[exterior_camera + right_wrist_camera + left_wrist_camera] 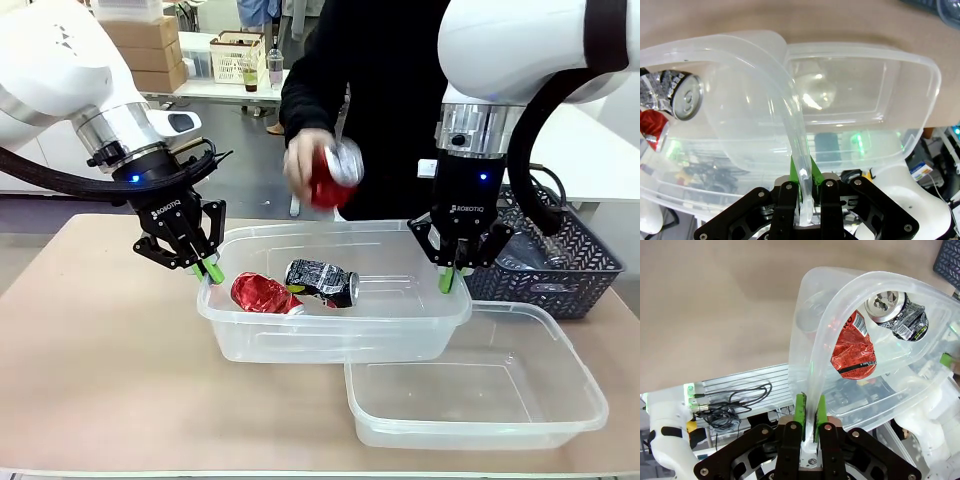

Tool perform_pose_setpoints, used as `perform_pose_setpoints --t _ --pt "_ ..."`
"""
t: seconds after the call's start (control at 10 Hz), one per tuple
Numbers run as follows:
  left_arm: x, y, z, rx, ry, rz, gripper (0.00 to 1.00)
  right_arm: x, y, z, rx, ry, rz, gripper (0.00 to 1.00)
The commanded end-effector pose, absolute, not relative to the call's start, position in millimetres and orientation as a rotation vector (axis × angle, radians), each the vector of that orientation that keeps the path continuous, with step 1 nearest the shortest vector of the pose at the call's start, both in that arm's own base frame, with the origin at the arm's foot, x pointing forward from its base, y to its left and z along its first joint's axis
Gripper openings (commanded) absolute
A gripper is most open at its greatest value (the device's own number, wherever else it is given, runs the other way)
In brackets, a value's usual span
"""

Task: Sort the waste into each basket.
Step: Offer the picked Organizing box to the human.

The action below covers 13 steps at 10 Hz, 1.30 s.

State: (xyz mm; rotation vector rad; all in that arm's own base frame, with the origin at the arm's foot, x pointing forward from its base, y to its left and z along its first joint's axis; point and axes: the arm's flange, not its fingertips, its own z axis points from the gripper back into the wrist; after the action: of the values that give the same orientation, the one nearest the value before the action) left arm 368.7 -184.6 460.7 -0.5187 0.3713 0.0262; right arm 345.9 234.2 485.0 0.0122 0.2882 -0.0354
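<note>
Person's hand [305, 160] and its held red can [333, 172] blur beyond the left gripper [210, 270]; black can [670, 92] beside right gripper [802, 172] is edge-cropped.

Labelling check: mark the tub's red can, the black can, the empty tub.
red can [262, 293], in tub [330, 342], front view, crumpled side.
black can [322, 281], front view, printed side.
empty tub [470, 385], front view, bare floor.

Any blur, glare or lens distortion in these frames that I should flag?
Front view: the person's hand and its red can are motion-blurred; the rest is sharp. Left wrist view: the wide lens bows the rim of the held tub. Right wrist view: light glints on the floor of the empty tub.
</note>
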Motion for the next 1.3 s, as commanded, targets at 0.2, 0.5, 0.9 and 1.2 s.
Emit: perform_pose_setpoints --t 0.2,0.5,0.9,1.2 --pt "369.5 -184.2 463.9 -0.533 0.37 0.038 0.1 344.8 237.0 489.1 0.005 0.287 -0.044 0.06" --pt "369.5 -184.2 463.9 -0.533 0.37 0.038 0.1 344.8 237.0 489.1 0.005 0.287 -0.044 0.06" --pt "369.5 -184.2 463.9 -0.533 0.37 0.038 0.1 344.8 237.0 489.1 0.005 0.287 -0.044 0.06" --pt "369.5 -184.2 463.9 -0.533 0.37 0.038 0.1 344.8 237.0 489.1 0.005 0.287 -0.044 0.06"
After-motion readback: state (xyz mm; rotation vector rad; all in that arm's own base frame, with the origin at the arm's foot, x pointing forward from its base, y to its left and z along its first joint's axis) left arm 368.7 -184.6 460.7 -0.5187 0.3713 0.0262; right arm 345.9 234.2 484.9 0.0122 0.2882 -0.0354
